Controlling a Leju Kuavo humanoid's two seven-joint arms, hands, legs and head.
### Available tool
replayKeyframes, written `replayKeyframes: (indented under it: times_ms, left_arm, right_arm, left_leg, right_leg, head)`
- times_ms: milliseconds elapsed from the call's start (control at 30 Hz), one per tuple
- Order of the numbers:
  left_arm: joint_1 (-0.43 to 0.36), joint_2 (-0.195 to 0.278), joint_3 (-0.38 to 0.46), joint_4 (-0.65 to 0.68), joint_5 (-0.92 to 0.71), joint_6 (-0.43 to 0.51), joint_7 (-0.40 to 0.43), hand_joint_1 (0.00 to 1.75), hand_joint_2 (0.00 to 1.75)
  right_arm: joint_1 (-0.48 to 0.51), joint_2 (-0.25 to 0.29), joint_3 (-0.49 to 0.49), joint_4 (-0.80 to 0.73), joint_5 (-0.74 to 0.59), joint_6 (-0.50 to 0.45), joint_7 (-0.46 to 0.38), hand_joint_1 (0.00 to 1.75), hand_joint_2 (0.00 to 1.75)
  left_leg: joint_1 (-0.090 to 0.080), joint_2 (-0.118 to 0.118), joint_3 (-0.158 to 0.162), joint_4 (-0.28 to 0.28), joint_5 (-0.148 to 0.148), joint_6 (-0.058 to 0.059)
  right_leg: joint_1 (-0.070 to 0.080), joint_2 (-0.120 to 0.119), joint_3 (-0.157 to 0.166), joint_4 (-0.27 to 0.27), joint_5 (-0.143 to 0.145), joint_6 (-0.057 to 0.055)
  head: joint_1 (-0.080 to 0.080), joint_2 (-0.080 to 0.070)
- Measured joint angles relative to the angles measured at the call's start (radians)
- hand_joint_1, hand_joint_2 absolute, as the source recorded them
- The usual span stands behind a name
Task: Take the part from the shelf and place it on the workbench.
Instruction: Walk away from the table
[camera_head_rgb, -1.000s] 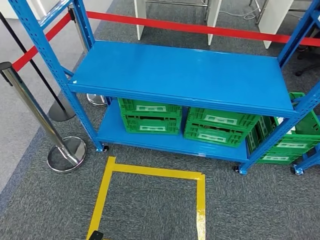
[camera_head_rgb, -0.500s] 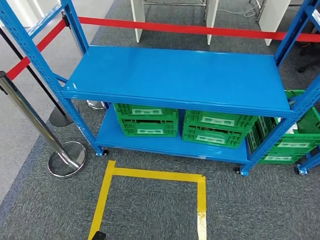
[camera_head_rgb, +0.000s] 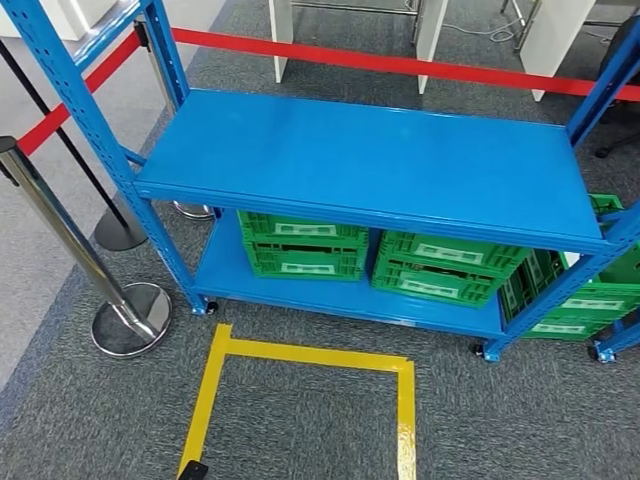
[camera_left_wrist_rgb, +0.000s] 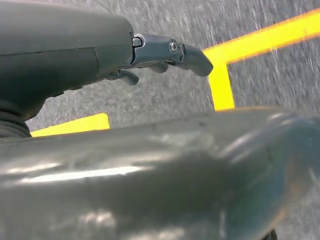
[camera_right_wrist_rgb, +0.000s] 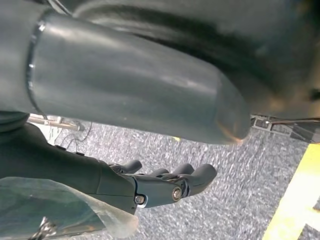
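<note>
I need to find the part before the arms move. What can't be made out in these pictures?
- Contents of the green crates: head view, hidden by the blue shelf above.
- Right-most crate: cut by the picture edge and a shelf post.
- Left hand and right hand: wrist views, largely blocked by blurred dark robot body parts.

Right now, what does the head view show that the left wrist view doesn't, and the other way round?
Head view alone: the blue shelf with its bare top board, green crates on the lower board, a chrome stanchion and red barrier tape.

Left wrist view alone: the left robot hand hanging over the floor, fingers apart, holding nothing.

Both: grey carpet and the yellow floor tape.
</note>
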Motion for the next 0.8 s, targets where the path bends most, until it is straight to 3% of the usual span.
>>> replayKeyframes:
  times_ms: [33, 67, 133, 200, 333, 400, 433, 500, 533, 567, 600, 667, 700, 733, 800]
  left_arm:
    - [0.001, -0.001, 0.000, 0.000, 0.000, 0.000, 0.000, 0.00, 0.00]
    - [0.002, -0.001, 0.000, 0.000, 0.000, 0.000, 0.000, 0.00, 0.00]
    - [0.003, -0.001, 0.000, 0.000, 0.000, 0.000, 0.000, 0.00, 0.00]
    - [0.002, -0.002, 0.000, 0.000, 0.000, 0.000, 0.000, 0.00, 0.00]
    - [-0.003, -0.003, 0.000, 0.000, 0.000, -0.002, 0.000, 0.00, 0.00]
    - [-0.005, -0.003, 0.000, 0.000, 0.000, -0.002, 0.000, 0.00, 0.00]
    - [-0.006, -0.002, 0.000, 0.000, 0.000, -0.002, 0.000, 0.00, 0.00]
    - [-0.005, -0.002, 0.000, 0.000, 0.000, -0.002, 0.000, 0.00, 0.00]
    - [-0.003, -0.001, 0.000, 0.000, 0.000, -0.002, 0.000, 0.00, 0.00]
    - [-0.001, -0.001, 0.000, 0.000, 0.000, -0.002, 0.000, 0.00, 0.00]
    - [0.000, -0.001, 0.000, 0.000, 0.000, -0.002, 0.000, 0.00, 0.00]
    - [0.001, 0.000, 0.000, 0.000, 0.000, -0.002, 0.000, 0.00, 0.00]
    - [0.001, 0.001, 0.000, 0.000, 0.000, -0.002, 0.000, 0.00, 0.00]
    - [0.000, 0.001, 0.000, 0.000, 0.000, -0.002, 0.000, 0.00, 0.00]
    - [-0.001, 0.001, 0.000, 0.000, 0.000, -0.002, 0.000, 0.00, 0.00]
  right_arm:
    - [0.002, 0.000, 0.000, 0.000, 0.000, 0.000, 0.000, 0.00, 0.00]
    - [0.003, 0.000, 0.000, 0.000, 0.000, 0.000, 0.000, 0.00, 0.00]
    - [0.004, 0.000, 0.000, 0.000, 0.000, 0.000, 0.000, 0.00, 0.00]
    - [0.003, 0.000, 0.000, 0.000, 0.000, 0.000, 0.000, 0.00, 0.00]
    - [0.003, 0.000, 0.000, 0.000, 0.000, 0.000, -0.002, 0.00, 0.00]
    - [0.003, 0.000, 0.000, 0.000, 0.000, 0.000, -0.002, 0.00, 0.00]
    - [0.003, 0.000, 0.000, 0.000, 0.000, 0.000, -0.003, 0.00, 0.00]
    - [0.001, 0.000, 0.000, 0.000, 0.000, 0.000, -0.003, 0.00, 0.00]
    - [0.001, 0.000, 0.000, 0.000, 0.000, 0.000, -0.003, 0.00, 0.00]
    - [0.002, 0.000, 0.000, 0.000, 0.000, 0.000, -0.003, 0.00, 0.00]
    - [0.003, 0.000, 0.000, 0.000, 0.000, 0.000, -0.003, 0.00, 0.00]
    - [0.004, 0.000, -0.001, 0.000, 0.000, 0.000, -0.003, 0.00, 0.00]
    - [0.003, 0.000, -0.001, 0.000, 0.000, 0.000, -0.003, 0.00, 0.00]
    - [0.002, 0.000, 0.000, 0.000, 0.000, 0.000, -0.003, 0.00, 0.00]
    - [-0.001, 0.000, 0.000, 0.000, 0.000, 0.000, -0.003, 0.00, 0.00]
  left_leg:
    - [-0.002, 0.000, 0.006, 0.000, -0.005, 0.002]
    - [-0.003, -0.001, 0.014, 0.000, -0.011, 0.003]
    - [-0.004, -0.003, 0.035, 0.000, -0.027, 0.000]
    - [-0.007, -0.003, 0.049, 0.002, -0.044, -0.009]
    - [-0.006, -0.002, 0.059, -0.001, -0.061, -0.029]
    - [-0.004, -0.001, 0.045, 0.040, -0.084, -0.041]
    - [-0.002, 0.000, 0.020, 0.091, -0.106, -0.046]
    - [0.003, 0.000, -0.060, 0.228, -0.148, -0.055]
    - [0.005, 0.000, -0.095, 0.274, -0.151, -0.058]
    - [0.006, 0.000, -0.115, 0.288, -0.134, -0.059]
    - [0.007, 0.000, -0.118, 0.262, -0.094, -0.059]
    - [0.006, 0.000, -0.088, 0.146, 0.001, -0.055]
    - [0.004, 0.000, -0.068, 0.092, 0.026, -0.051]
    - [0.001, 0.001, -0.055, 0.060, 0.032, -0.045]
    - [-0.005, 0.000, -0.043, 0.039, 0.016, -0.032]
  right_leg:
    - [0.000, 0.000, -0.030, 0.039, -0.001, 0.000]
    - [0.000, 0.000, -0.041, 0.039, 0.021, -0.001]
    - [0.001, 0.000, -0.012, -0.061, 0.110, -0.007]
    - [0.004, 0.000, 0.037, -0.170, 0.164, -0.015]
    - [0.008, 0.002, 0.066, -0.215, 0.154, -0.032]
    - [0.003, 0.001, 0.080, -0.225, 0.150, -0.042]
    - [0.000, -0.001, 0.089, -0.229, 0.146, -0.047]
    - [0.000, -0.002, 0.104, -0.231, 0.135, -0.052]
    - [0.000, -0.001, 0.112, -0.231, 0.128, -0.052]
    - [-0.001, 0.000, 0.122, -0.231, 0.121, -0.051]
    - [-0.001, 0.002, 0.134, -0.231, 0.112, -0.049]
    - [-0.002, 0.004, 0.157, -0.231, 0.094, -0.041]
    - [-0.001, 0.006, 0.164, -0.232, 0.085, -0.035]
    - [0.000, 0.005, 0.166, -0.233, 0.078, -0.030]
    - [0.000, 0.003, 0.170, -0.240, 0.071, -0.019]
  head:
    - [0.000, 0.000]
    - [0.000, 0.000]
    - [0.000, 0.000]
    - [0.000, 0.000]
    - [-0.004, 0.000]
    - [-0.007, 0.000]
    - [-0.010, 0.000]
    - [-0.011, 0.000]
    - [-0.012, 0.000]
    - [-0.011, 0.000]
    - [-0.011, 0.000]
    - [-0.011, 0.000]
    - [-0.012, 0.000]
    - [-0.011, 0.000]
    - [-0.009, 0.000]
